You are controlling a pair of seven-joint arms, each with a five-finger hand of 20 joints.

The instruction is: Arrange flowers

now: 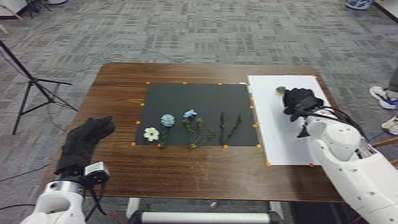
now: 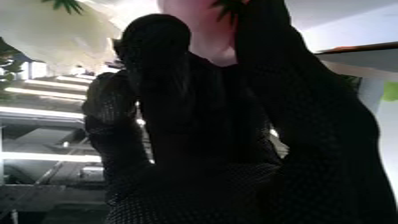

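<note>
Black matting lies in the head view between the two hands, probably chosen so that pale blooms and thin stems stand out. Nearest the left hand, just to its right, is a white open-petalled flower; next, farther from that hand, come a pale blue-green rounded bloom and a small bright blue flower on a leafy green stem. Slender green stems lie closer to the right hand. Spread apart like this, each piece could likely be picked up without snagging its neighbour. The left hand is loose and ungripping, raised beside the mat, presumably to leave the work to its partner. The right hand is over the long white sheet, which seems to be where the arrangement goes; a small grey-green rounded piece lies just to its left.

In the right wrist view, a cream, petal-like shape and a smooth pink surface are beyond the right hand, with dark spiky leaves near. Whether that hand grasps anything, I cannot tell.
</note>
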